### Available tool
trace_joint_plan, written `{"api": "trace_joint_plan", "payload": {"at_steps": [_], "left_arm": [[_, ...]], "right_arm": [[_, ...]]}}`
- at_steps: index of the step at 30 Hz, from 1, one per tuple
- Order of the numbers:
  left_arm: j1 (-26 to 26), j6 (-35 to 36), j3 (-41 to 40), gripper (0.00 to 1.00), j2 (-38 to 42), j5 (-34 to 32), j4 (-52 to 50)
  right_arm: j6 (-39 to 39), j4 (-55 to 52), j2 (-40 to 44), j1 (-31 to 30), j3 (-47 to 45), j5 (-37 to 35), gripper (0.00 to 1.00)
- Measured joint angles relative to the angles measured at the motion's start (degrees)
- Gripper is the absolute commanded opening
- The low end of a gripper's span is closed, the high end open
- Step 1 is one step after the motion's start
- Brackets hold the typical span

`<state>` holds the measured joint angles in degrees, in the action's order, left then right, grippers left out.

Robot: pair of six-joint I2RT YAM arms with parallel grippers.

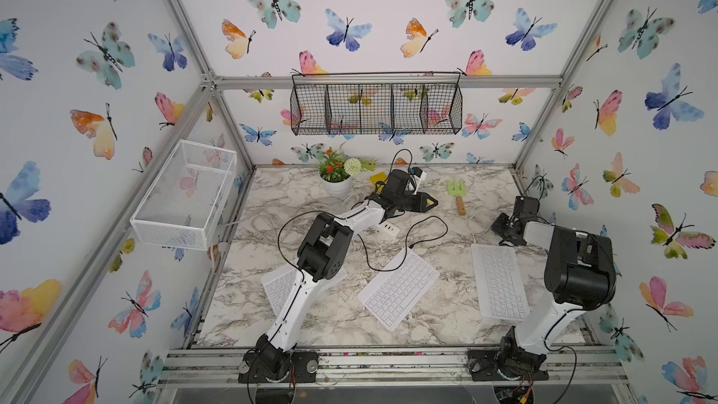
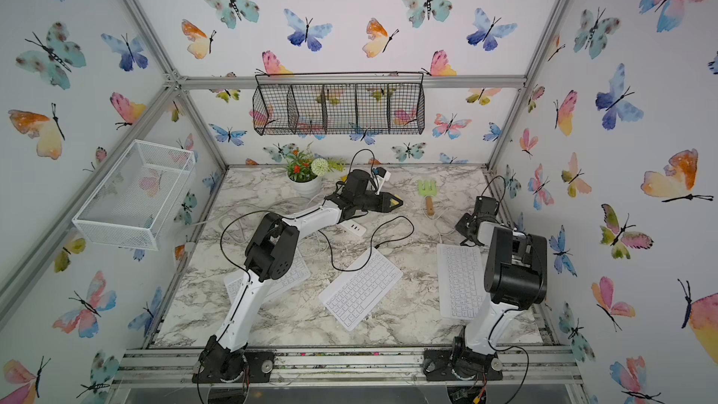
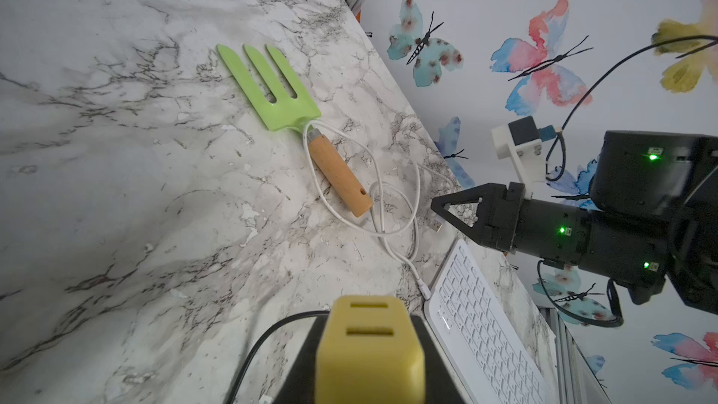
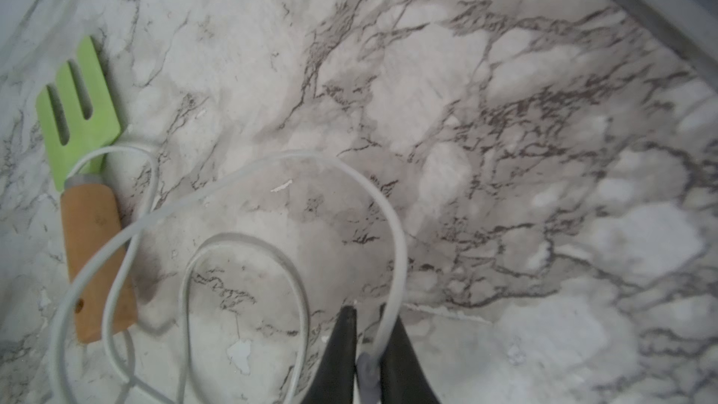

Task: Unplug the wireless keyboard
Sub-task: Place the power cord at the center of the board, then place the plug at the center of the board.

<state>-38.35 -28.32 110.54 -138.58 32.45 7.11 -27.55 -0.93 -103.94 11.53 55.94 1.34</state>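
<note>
Here on the marble counter [image 1: 342, 316], the right keyboard [image 1: 499, 281] lies lengthwise near the right edge, with a white cable [image 4: 307, 154] plugged into its far left corner. The cable loops loosely across the counter and crosses the wooden handle of a green garden fork [image 1: 455, 190] lying farther back. The right tool [image 4: 369, 316] hangs low just beyond the keyboard's far end, its dark fingers a narrow gap apart with the cable's loose grey end between them. Whether they pinch it or merely flank it cannot be told. The left arm reaches toward the far centre, where the left tool [image 1: 429, 202] is clamped on a yellow block [image 3: 369, 351] with two slots in its face. A centre keyboard [image 1: 398, 289] sits at an angle in the middle of the counter, and a black cable [image 1: 431, 217] curls just beyond its far edge. A left keyboard [image 1: 277, 289] is partly hidden under the left arm. A white power strip [image 1: 386, 228] lies beside that arm, and a potted plant [image 1: 336, 176] stands at the far edge.
</note>
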Motion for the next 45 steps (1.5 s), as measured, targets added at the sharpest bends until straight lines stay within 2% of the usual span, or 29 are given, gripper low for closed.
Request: {"api": "trace_joint_plan", "payload": {"at_steps": [6,11,17,25,28,33,39,45], "left_arm": [[0.00,-0.39,-0.68,0.00,0.00,-0.04,0.33],[0.00,-0.59,-0.72,0.00,0.00,-0.09,0.17],[0.00,-0.68,-0.72,0.00,0.00,-0.28,-1.36],[-0.07,-1.07,1.70,0.00,-0.35,-1.25,-3.98],[-0.35,-1.03,1.84,0.00,-0.35,-0.35,-3.63],[-1.05,-0.94,3.17,0.00,-1.11,0.63,-3.56],[-1.36,-1.60,9.22,0.00,-5.27,-1.11,-4.76],[-0.90,-6.95,15.45,0.01,-12.09,-2.69,-3.52]], "right_arm": [[1.38,-0.57,0.22,0.17,-0.66,-0.15,0.41],[2.43,-1.60,2.36,0.17,-2.25,0.07,0.47],[3.26,-3.04,9.62,0.17,-3.21,1.70,0.52],[3.52,-3.17,18.75,0.17,-8.59,6.93,0.55],[3.45,-1.40,21.05,0.17,-10.58,13.60,0.58],[3.89,0.96,19.87,0.15,-9.07,23.71,0.58],[5.84,0.66,18.10,0.17,-7.98,25.51,0.57],[7.82,-1.62,15.82,0.17,-7.58,25.18,0.56]]}}
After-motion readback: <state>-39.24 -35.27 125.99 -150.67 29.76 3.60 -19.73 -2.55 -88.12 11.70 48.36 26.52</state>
